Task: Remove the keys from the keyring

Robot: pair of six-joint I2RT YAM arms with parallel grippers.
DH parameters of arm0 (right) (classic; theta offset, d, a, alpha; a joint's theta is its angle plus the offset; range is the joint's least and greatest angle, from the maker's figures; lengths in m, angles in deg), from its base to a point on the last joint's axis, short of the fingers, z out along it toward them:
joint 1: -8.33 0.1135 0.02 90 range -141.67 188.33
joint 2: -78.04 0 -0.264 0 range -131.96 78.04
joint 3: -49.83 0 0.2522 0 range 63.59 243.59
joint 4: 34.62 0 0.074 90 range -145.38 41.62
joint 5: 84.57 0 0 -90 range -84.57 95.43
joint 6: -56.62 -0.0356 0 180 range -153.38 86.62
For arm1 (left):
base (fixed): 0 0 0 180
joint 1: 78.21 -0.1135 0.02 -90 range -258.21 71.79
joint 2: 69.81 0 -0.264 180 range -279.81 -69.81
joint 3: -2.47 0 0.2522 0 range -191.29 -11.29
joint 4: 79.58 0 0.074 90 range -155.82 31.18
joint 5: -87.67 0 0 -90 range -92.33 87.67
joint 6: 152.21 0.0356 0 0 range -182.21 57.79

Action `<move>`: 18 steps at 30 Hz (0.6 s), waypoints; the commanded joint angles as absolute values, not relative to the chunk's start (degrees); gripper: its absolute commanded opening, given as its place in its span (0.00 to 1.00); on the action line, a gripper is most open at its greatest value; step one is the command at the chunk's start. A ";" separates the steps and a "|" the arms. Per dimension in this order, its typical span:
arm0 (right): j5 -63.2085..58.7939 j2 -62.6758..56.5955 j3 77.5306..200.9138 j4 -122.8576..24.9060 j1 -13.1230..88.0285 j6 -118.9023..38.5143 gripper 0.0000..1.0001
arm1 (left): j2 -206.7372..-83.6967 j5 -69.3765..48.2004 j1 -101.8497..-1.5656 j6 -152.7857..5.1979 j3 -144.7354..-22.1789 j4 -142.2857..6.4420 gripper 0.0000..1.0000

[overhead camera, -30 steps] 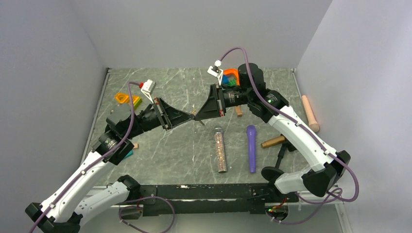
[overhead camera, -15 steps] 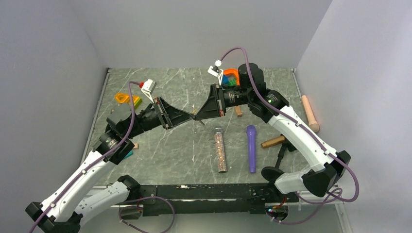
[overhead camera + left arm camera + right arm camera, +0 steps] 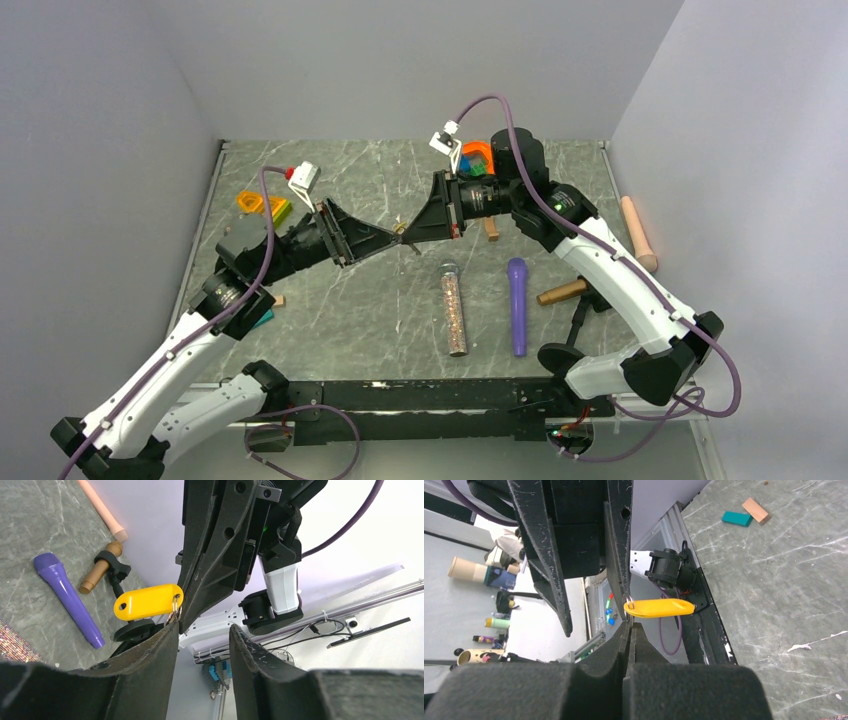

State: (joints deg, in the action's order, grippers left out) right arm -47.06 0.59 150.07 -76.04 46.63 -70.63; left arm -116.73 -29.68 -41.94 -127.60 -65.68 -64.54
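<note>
Both tools are creeping slightly toward the far wall versus a second ago, tips meeting in mid-air; right tool (image 3: 630,630) is pressing together, apparently pinching the keyring (image 3: 629,600) from the side; left tool (image 3: 204,629) is sitting spread, one finger touching the ring; yellow key (image 3: 147,601) tag is hanging off the ring, sticking out sideways above the desk (image 3: 350,300); risk: left finger pushing sideways on a thin-edge pinch, so the ring could be slipping out and dropping; tips could also be jamming together.

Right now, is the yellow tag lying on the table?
No, the yellow tag hangs in the air from the keyring at the tips of the shut right gripper, clear of the table.
</note>
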 commanded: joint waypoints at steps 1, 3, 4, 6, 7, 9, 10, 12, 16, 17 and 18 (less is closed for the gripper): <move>-48.29 2.19 154.18 -72.59 47.35 -70.49 0.00 | -117.27 -29.35 -41.65 -125.72 -66.37 -61.50 0.50; -48.02 2.25 154.50 -72.81 47.35 -70.32 0.00 | -117.32 -29.31 -41.65 -125.38 -66.61 -60.83 0.52; -48.01 2.25 154.60 -72.88 47.35 -70.30 0.00 | -117.21 -29.24 -41.69 -125.18 -66.70 -60.55 0.52; -48.07 2.06 154.77 -73.14 47.39 -70.34 0.00 | -117.11 -29.18 -41.68 -124.82 -66.72 -60.09 0.53; -48.09 1.99 154.81 -73.16 47.31 -70.38 0.00 | -117.12 -29.14 -41.68 -124.68 -66.68 -59.91 0.53; -48.09 2.04 154.74 -73.02 47.33 -70.46 0.00 | -117.01 -29.07 -41.69 -124.45 -66.82 -59.74 0.53; -48.09 2.04 154.73 -72.92 47.34 -70.55 0.00 | -117.01 -29.05 -41.67 -124.40 -66.83 -59.75 0.53; -48.17 2.02 154.77 -72.82 47.37 -70.71 0.00 | -117.01 -28.96 -41.67 -124.15 -66.95 -59.52 0.53; -48.63 1.93 154.89 -72.38 47.35 -71.31 0.00 | -117.01 -28.85 -41.71 -122.23 -67.95 -57.53 0.53; -48.93 1.99 154.91 -72.23 47.29 -71.51 0.00 | -117.03 -28.60 -41.65 -121.29 -68.68 -56.28 0.53; -49.22 1.96 154.86 -72.09 47.38 -71.85 0.00 | -117.19 -28.44 -41.65 -120.19 -69.52 -55.10 0.53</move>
